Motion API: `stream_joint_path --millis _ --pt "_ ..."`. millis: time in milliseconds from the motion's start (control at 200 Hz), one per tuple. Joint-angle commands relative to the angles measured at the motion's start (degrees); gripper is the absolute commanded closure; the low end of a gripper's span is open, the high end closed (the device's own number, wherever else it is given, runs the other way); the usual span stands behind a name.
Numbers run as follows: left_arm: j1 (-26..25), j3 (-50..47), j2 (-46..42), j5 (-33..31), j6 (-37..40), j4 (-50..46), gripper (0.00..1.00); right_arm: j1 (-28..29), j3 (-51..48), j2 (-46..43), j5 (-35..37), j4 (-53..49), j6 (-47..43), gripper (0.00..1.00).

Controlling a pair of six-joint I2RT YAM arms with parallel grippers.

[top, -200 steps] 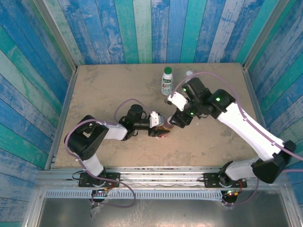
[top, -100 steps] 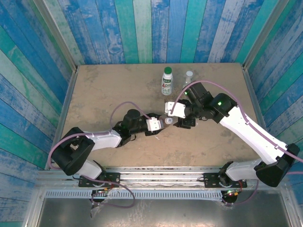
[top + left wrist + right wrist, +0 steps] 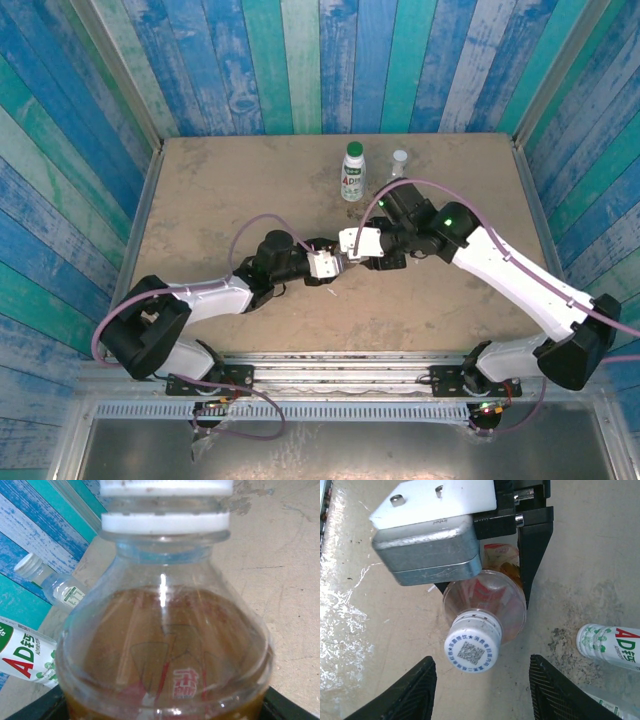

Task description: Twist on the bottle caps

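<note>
Right pincer [image 3: 482, 694] of mine has slid toward 9 o'clock over the last second. Its fingers stand apart on either side of the white cap [image 3: 472, 647] and do not touch it. My left pincer [image 3: 329, 265] has stretched forward, clamped on the amber bottle [image 3: 165, 645], tipping its neck toward the right one. I judge the twist comes next. My left wrist view cuts off the cap's top, so I cannot tell whether the threads have caught. The white bottle [image 3: 353, 175] stands at 12 o'clock and the slim clear bottle [image 3: 400, 163] at 1.
</note>
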Motion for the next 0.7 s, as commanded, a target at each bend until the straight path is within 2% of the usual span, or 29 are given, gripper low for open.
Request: stream_joint_path --millis 0,110,296,691 --pt "-0.1 0.6 -2.6 1.5 0.0 -0.6 0.48 0.5 0.0 1.0 0.0 0.3 -0.5 0.49" --pt "-0.2 1.2 -2.2 2.0 -0.5 -1.2 0.48 0.7 0.0 1.8 -0.8 0.1 -0.3 0.5" --pt "-0.1 1.4 -2.6 2.0 -0.9 -1.6 0.49 0.8 0.2 2.9 -0.4 0.1 0.4 0.56" --pt "-0.1 1.3 -2.5 1.2 -1.7 -1.2 0.49 0.8 1.1 4.6 -2.6 -3.0 -0.5 0.55"
